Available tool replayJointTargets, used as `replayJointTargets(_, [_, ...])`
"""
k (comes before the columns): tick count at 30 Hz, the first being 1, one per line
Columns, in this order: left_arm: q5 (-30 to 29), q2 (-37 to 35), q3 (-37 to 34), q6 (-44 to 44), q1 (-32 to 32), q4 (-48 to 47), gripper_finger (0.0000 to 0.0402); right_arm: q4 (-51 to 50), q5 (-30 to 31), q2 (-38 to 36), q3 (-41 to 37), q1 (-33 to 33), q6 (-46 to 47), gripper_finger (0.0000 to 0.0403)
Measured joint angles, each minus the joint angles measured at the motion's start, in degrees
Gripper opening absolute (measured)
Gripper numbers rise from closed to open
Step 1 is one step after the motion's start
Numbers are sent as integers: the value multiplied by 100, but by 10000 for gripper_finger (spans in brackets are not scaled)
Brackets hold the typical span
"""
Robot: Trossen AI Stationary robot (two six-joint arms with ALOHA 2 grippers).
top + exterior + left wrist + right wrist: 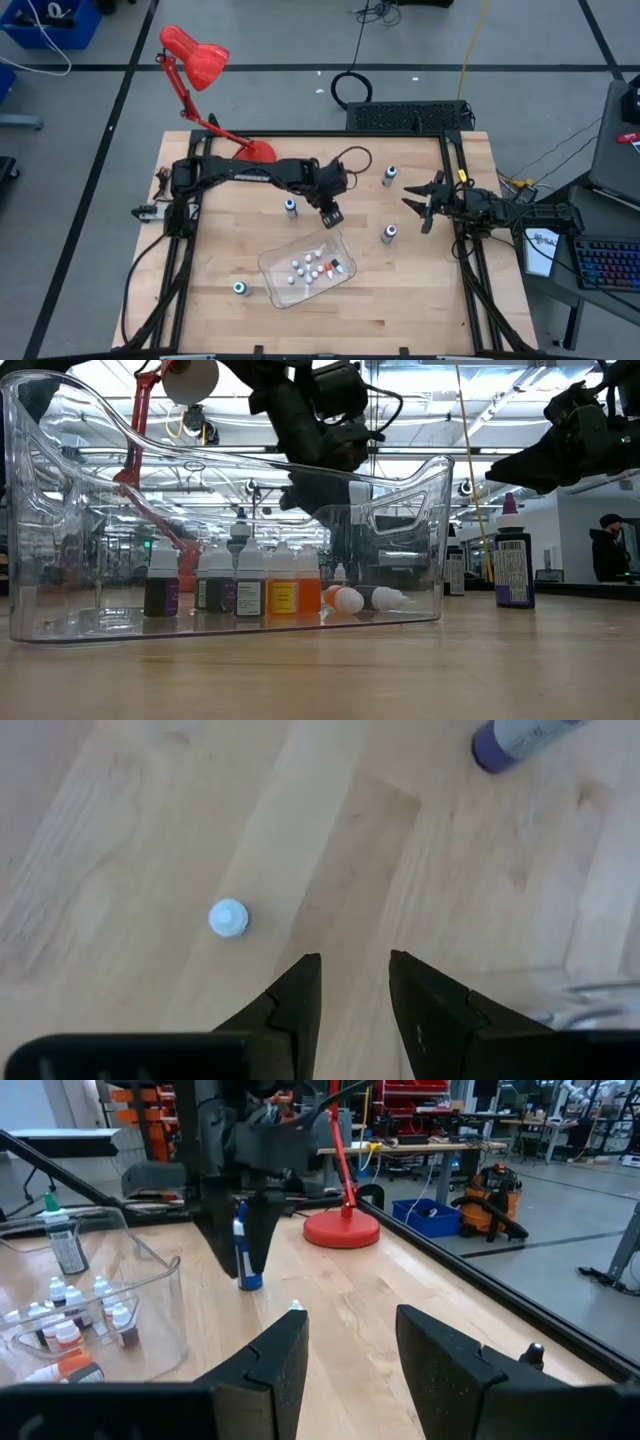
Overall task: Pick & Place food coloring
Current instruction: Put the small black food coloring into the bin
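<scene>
The food coloring bottles are partly in a clear plastic tray (272, 262) near the table's middle. Several stand upright in it (250, 582) and two lie on their sides (362, 599). Loose bottles stand on their bases on the wood: a blue one (290, 207), one at the far right (389, 176), a purple one (388, 233) and a teal-capped one (240, 288). My left gripper (332, 214) hangs above the tray's far edge, pointing steeply down, open with only bare wood between its fingers (355, 958). My right gripper (418, 204) waits open at the right edge (350, 1315).
A red desk lamp (200, 60) stands with its base (258, 152) at the table's far left. The tray's high clear walls (430, 530) rise around the bottles inside. Bare wood lies along the near edge and between the tray and the right arm.
</scene>
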Motion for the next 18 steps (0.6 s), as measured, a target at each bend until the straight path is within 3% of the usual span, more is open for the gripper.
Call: replayJointTargets(18, [-427, 559, -2, 197, -21, 145, 125, -6, 2, 165, 0, 0, -1, 141])
